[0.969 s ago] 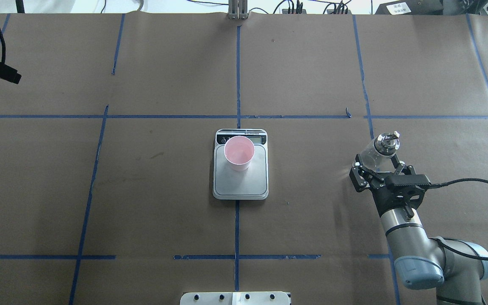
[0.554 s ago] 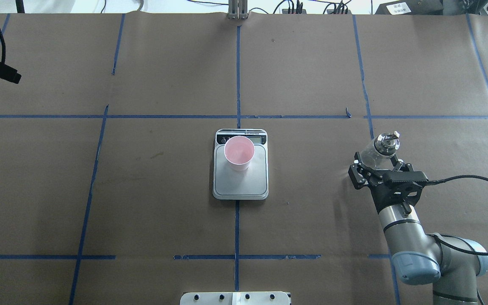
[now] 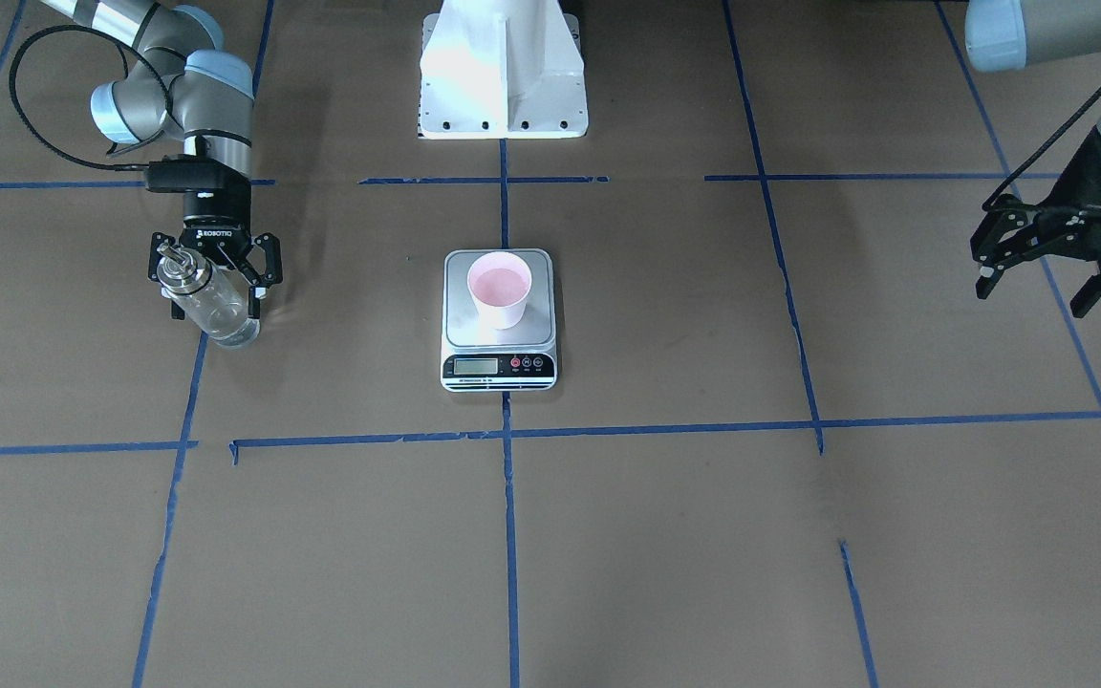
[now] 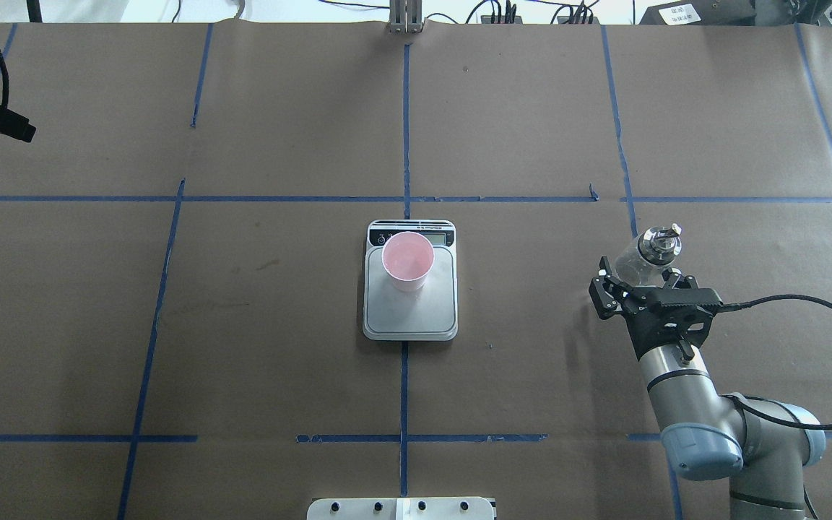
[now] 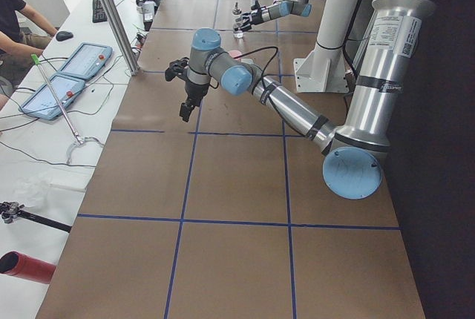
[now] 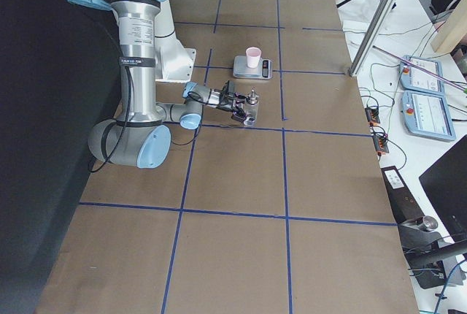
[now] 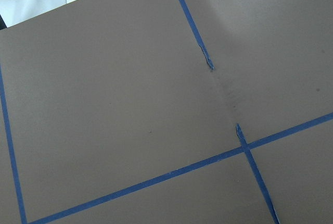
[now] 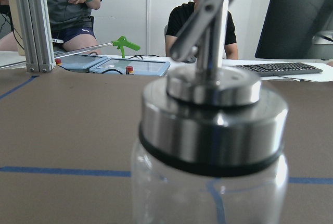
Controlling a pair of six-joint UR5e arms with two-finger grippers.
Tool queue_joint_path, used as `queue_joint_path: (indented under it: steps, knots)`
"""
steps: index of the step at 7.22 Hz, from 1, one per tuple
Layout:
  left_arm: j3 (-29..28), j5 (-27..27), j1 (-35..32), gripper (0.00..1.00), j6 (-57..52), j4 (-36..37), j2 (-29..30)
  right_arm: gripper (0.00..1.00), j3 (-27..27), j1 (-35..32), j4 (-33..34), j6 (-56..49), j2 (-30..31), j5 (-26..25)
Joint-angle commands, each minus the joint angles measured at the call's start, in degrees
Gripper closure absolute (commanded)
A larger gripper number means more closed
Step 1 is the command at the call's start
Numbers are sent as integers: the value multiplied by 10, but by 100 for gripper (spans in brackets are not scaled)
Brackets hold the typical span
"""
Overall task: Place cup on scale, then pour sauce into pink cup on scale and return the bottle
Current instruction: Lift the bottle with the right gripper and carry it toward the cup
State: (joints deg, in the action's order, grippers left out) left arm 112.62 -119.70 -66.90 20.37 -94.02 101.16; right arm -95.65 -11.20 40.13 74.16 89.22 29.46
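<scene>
In the overhead exterior view, the cup (image 4: 407, 260) is seen on the scale (image 4: 410, 314), pink inside. The bottle (image 4: 643, 254) is stood upright on the table, well apart, and is seen clear through. The right gripper (image 4: 641, 284) is held wide open just beside it, with nothing gripped. The left gripper (image 3: 1033, 296) is held open and empty too.

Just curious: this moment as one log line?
cup on scale | bottle on table | right tool open by bottle | left tool open

"robotiq" on right pincer (image 3: 214, 298)
</scene>
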Motion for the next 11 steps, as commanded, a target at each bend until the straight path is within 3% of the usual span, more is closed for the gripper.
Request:
queue_joint_path:
  steps: [1,2,3,6,8,9,10,11]
  knots:
    - [0,0,-1,9,0,1,0,68,3,-4,-100,-80,-3,30]
    - [-2,0,-1,9,0,1,1,92,4,-8,-162,-125,-2,43]
    - [-4,0,-1,9,0,1,2,100,-1,-20,-181,-141,-3,64]
    - [-6,0,-1,9,0,1,3,100,-24,-41,-175,-242,-20,75]
    - [-5,-2,-1,9,0,1,4,100,-24,-43,-146,-244,-68,95]
    - [-4,-2,-1,9,0,1,4,100,-27,-43,-146,-243,-83,119]
    - [-5,-2,0,9,0,1,4,100,-29,-62,-147,-245,-93,186]
    - [-2,-3,-1,9,0,1,2,100,-32,-77,-140,-247,-108,217]
